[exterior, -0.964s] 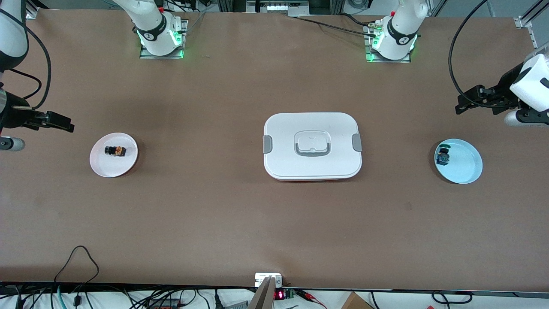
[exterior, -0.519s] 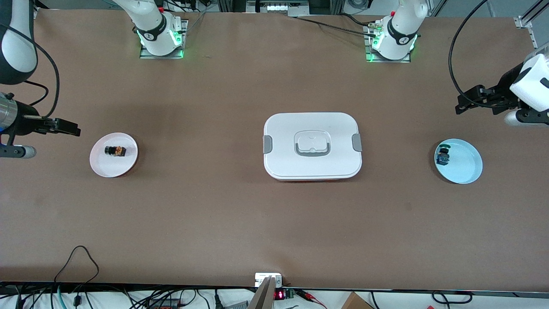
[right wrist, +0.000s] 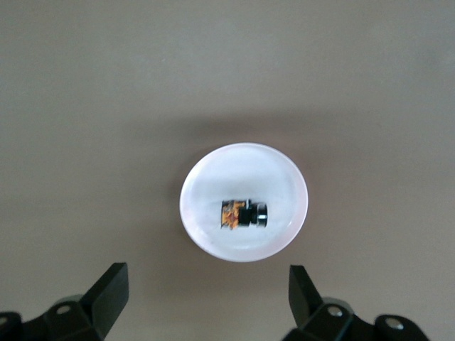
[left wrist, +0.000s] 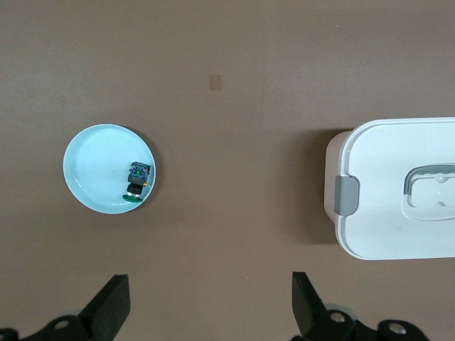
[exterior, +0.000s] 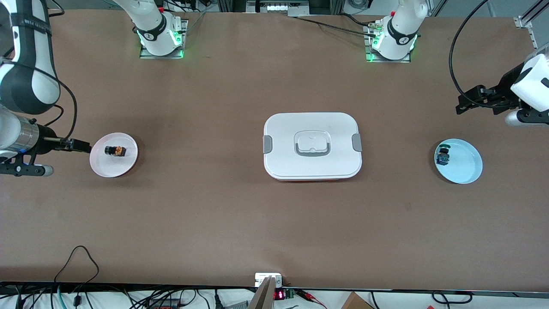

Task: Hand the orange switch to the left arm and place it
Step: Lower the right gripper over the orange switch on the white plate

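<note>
Orange switch (right wrist: 243, 214) on pink plate (right wrist: 206, 234), beside right gripper (right wrist: 206, 298), wide open, empty.

From high across the table we look down at both arm bases along the top edge, with the whole table (exterior: 240, 223) in frame. Our left wrist camera faces straight down from well above, taking in the blue plate (left wrist: 85, 177) and one end of the box (left wrist: 398, 192), both shared with the front view. Our right wrist camera looks down on the pink plate (right wrist: 284, 177), also seen from the front.
</note>
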`<action>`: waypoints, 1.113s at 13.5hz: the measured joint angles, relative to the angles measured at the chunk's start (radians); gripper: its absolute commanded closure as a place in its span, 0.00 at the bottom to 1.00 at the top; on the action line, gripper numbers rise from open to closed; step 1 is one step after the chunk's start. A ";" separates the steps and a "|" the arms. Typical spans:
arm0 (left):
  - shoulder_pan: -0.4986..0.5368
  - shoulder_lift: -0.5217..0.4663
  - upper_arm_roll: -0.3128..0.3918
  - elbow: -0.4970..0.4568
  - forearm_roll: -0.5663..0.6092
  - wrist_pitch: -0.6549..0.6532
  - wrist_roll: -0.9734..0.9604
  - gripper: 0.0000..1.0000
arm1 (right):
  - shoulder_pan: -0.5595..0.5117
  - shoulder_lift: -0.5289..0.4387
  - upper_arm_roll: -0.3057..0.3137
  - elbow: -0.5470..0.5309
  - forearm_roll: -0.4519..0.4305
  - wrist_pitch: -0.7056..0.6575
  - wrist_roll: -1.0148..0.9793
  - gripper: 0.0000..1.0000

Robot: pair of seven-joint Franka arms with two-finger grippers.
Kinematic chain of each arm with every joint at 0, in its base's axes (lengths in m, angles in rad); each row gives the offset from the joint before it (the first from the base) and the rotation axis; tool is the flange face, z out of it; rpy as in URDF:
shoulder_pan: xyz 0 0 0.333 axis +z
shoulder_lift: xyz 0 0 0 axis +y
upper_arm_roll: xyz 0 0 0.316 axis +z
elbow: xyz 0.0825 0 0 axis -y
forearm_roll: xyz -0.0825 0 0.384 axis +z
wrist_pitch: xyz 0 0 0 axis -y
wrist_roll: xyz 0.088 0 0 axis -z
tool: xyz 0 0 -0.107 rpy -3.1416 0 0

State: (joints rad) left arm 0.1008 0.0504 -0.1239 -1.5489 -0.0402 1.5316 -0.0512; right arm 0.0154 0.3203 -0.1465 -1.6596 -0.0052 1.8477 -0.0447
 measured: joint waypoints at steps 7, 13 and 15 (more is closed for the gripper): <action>0.026 0.005 0.018 0.000 0.044 0.000 0.000 0.00 | -0.018 0.024 0.000 -0.215 0.000 0.294 -0.001 0.00; 0.030 0.008 0.018 0.000 0.047 0.000 0.000 0.00 | -0.033 0.097 0.002 -0.298 -0.026 0.413 -0.015 0.00; 0.030 0.008 0.018 0.000 0.049 0.000 0.000 0.00 | -0.030 0.122 0.004 -0.304 -0.079 0.453 -0.015 0.00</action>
State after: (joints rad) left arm 0.1305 0.0585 -0.1061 -1.5489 0.0090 1.5316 -0.0511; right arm -0.0150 0.4422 -0.1429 -1.9635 -0.0842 2.3005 -0.0599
